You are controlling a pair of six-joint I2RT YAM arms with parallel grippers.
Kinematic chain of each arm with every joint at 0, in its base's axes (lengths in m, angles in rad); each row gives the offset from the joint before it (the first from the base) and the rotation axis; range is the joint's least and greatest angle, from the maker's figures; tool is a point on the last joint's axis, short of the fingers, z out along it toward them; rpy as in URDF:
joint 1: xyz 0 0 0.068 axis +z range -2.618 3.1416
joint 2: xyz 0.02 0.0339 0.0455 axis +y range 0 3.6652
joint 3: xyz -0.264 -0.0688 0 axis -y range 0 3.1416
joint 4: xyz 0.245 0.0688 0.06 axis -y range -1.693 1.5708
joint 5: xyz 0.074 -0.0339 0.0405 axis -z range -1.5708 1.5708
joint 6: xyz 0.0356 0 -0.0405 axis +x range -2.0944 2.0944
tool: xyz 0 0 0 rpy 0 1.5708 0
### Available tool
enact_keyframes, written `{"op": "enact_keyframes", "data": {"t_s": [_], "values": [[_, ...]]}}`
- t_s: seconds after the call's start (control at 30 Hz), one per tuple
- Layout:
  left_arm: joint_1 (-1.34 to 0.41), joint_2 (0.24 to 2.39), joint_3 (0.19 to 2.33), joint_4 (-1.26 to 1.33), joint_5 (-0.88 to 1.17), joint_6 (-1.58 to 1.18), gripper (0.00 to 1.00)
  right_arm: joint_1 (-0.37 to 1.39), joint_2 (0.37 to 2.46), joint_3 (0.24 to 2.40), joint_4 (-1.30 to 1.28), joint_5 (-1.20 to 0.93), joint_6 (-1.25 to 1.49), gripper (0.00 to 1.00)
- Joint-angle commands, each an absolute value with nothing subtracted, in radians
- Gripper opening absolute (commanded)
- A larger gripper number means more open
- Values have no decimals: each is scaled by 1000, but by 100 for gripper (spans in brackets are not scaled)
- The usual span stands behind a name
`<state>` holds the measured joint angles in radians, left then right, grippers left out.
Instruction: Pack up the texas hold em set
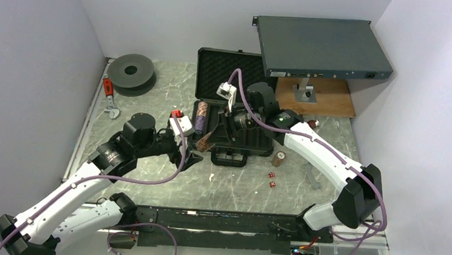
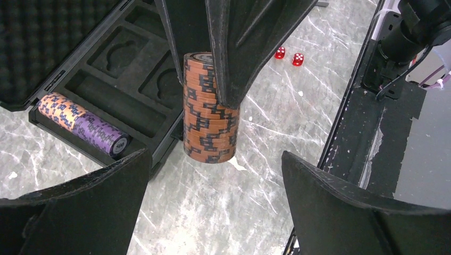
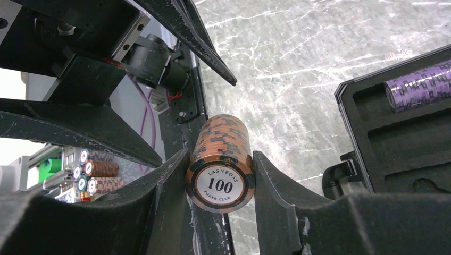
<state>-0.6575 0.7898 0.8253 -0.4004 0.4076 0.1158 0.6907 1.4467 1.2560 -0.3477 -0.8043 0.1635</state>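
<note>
The black briefcase lies open, with its foam lid (image 1: 225, 72) at the back and its slotted tray (image 1: 253, 140) in front. A purple and orange chip stack (image 1: 201, 116) lies in the tray's left slot and also shows in the left wrist view (image 2: 88, 125). My right gripper (image 3: 219, 170) is shut on a brown chip stack (image 3: 220, 159) marked 100. It holds the stack high over the tray's front left corner (image 1: 206, 142). My left gripper (image 2: 213, 183) is open and empty, just in front of that stack (image 2: 210, 114). A second brown stack (image 1: 279, 158) and two red dice (image 1: 272, 178) are on the table.
A large flat grey rack box (image 1: 321, 47) stands over a wooden board (image 1: 329, 99) at the back right. A dark round spool (image 1: 132, 70) and a red-handled tool (image 1: 109, 94) lie at the back left. White walls close in both sides.
</note>
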Motion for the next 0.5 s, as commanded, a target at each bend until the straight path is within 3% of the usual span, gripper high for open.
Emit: {"op": "enact_keyframes", "data": {"t_s": [0.0, 0.47], "values": [[-653, 805, 877, -350, 461, 126, 96, 706, 1418, 1310, -296, -855, 136, 0], [-653, 848, 867, -317, 487, 90, 95, 727, 1415, 1310, -298, -938, 126, 0]]}}
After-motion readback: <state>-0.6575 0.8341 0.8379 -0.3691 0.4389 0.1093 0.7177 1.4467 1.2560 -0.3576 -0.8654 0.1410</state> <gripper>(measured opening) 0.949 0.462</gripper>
